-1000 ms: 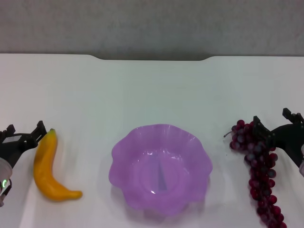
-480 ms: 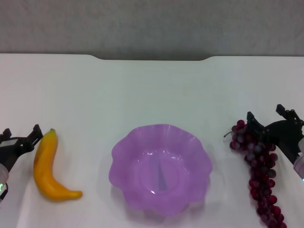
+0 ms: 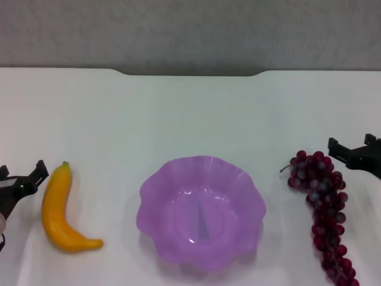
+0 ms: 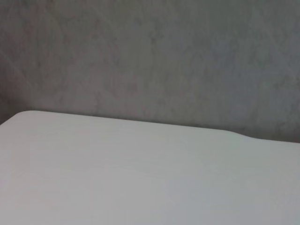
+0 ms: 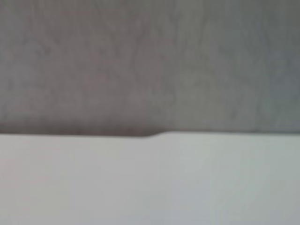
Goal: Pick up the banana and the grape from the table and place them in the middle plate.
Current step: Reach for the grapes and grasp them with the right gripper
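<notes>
The yellow banana (image 3: 59, 211) lies on the white table (image 3: 190, 113) at the left. The dark red grape bunch (image 3: 324, 208) lies at the right. The translucent purple middle plate (image 3: 156, 186) stands empty between them. My left gripper (image 3: 21, 174) is open and empty at the left edge, just left of the banana's tip. My right gripper (image 3: 351, 143) is open and empty at the right edge, just beyond the bunch's top right. Both wrist views show only the tabletop and a grey wall.
The table's far edge has a shallow notch (image 3: 190, 72), with a grey wall (image 3: 190, 30) behind it. Bare tabletop lies beyond the plate.
My right gripper has moved right, off the top of the grape bunch. My left gripper has slid left, away from the banana's tip. The fruit has not moved.
</notes>
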Motion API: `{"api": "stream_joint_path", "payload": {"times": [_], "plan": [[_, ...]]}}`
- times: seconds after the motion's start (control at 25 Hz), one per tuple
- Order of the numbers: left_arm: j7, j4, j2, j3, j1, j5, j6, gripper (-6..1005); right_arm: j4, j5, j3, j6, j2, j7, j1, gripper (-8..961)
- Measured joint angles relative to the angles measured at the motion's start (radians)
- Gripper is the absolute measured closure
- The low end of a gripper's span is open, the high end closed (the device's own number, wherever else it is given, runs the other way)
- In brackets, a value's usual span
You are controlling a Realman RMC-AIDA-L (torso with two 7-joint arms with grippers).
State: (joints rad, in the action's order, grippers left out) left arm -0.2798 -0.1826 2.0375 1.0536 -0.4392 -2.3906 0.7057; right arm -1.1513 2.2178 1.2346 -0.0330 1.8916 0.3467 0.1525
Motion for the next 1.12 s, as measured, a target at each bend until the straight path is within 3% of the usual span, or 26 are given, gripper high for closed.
{"api": "stream_joint_path", "payload": {"times": [0.2, 0.44, 0.76, 1.12], "plan": [[0.0, 0.0, 0.0, 0.0, 0.001, 0.001, 0.0, 106, -0.179, -0.002, 0.367, -0.545, 0.106, 0.14, -0.013, 73], [0.001, 0.0, 0.0, 0.0, -0.002, 0.002, 0.0, 106, -0.141, 0.048, 0.579, -0.959, 0.105, 0.045, 0.139, 73], [0.001, 0.0, 0.0, 0.0, -0.002, 0.002, 0.0, 106, 0.107, 0.206, 0.665, -1.043, 0.106, 0.018, 0.308, 74], [0.001, -0.002, 0.001, 0.009, -0.005, 0.001, 0.0, 106, 0.226, 0.244, 0.662, -1.014, 0.106, 0.039, 0.378, 74]]}}
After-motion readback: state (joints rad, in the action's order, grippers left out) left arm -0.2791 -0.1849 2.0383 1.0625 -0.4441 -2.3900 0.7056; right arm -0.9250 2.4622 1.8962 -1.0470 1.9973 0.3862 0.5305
